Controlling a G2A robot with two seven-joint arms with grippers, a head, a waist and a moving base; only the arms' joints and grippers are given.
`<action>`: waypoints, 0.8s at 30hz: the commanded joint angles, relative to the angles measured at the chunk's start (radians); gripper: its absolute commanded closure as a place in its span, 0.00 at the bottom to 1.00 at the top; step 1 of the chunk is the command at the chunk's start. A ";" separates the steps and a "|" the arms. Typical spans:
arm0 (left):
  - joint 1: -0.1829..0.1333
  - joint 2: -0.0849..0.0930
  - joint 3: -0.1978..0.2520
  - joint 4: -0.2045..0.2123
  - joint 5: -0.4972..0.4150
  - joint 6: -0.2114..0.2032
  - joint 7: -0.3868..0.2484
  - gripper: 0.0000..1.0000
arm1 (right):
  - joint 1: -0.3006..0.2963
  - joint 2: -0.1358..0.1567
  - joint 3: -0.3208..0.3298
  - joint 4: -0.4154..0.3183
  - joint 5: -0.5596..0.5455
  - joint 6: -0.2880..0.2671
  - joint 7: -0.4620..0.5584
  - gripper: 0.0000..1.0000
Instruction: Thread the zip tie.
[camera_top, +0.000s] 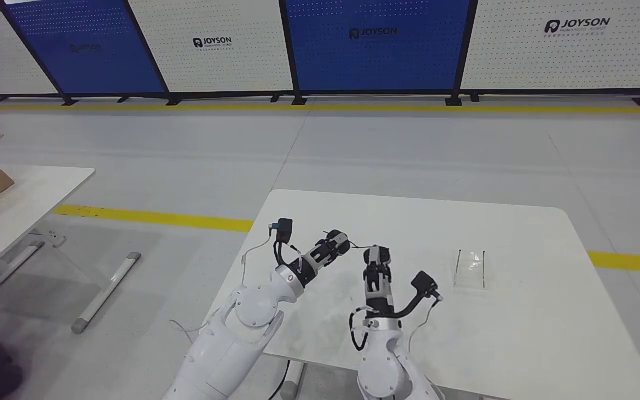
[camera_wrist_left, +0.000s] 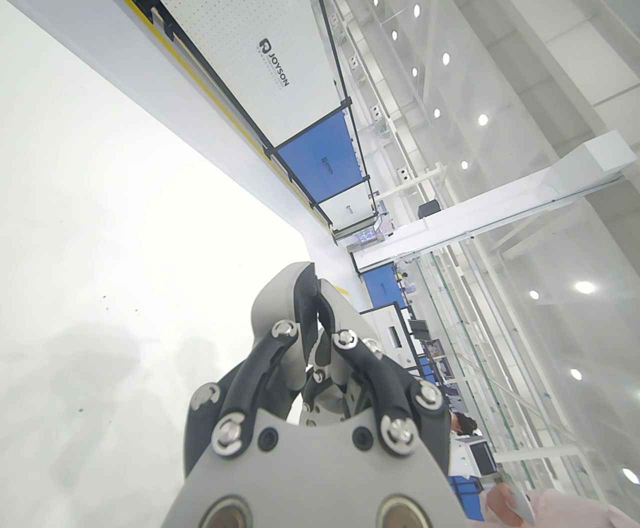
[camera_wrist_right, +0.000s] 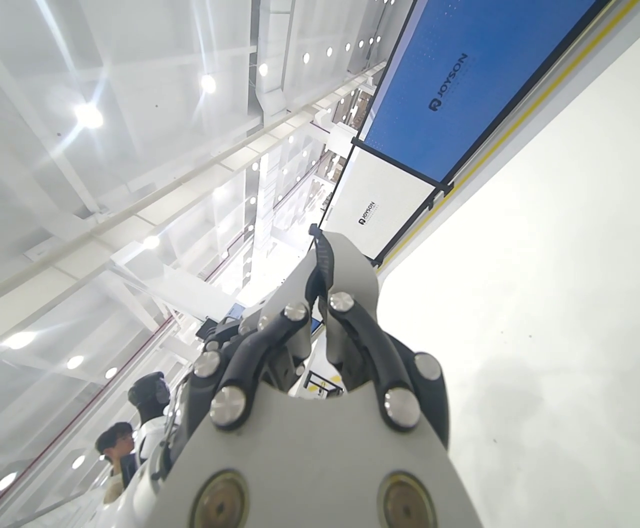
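Note:
The zip tie (camera_top: 470, 262) looks like a thin black strip. It is held in the air between my two grippers. My left gripper (camera_top: 337, 242) (camera_wrist_left: 312, 272) is well above the table's middle, shut, with the zip tie between its black pads. Just to its right is my right gripper (camera_top: 375, 254) (camera_wrist_right: 320, 242), pointing away from me and also shut on the zip tie. Both grippers hold the zip tie, which spans the gap between them.
The table's left edge (camera_top: 262, 235) runs close beside my left arm. Bare tabletop lies below the grippers and the zip tie. A second white table (camera_top: 30, 195) stands off to the far left, across the floor.

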 joint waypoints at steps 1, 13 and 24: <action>0.000 0.000 0.000 0.000 0.000 0.000 0.000 1.00 | 0.001 -0.001 0.000 0.002 0.001 -0.001 0.000 1.00; 0.000 0.000 0.000 0.000 0.000 0.000 0.000 1.00 | -0.001 0.000 -0.002 0.001 0.001 0.018 -0.017 1.00; 0.000 0.000 0.000 0.000 0.000 0.000 0.000 0.82 | 0.000 0.002 -0.013 -0.001 0.011 0.031 -0.016 1.00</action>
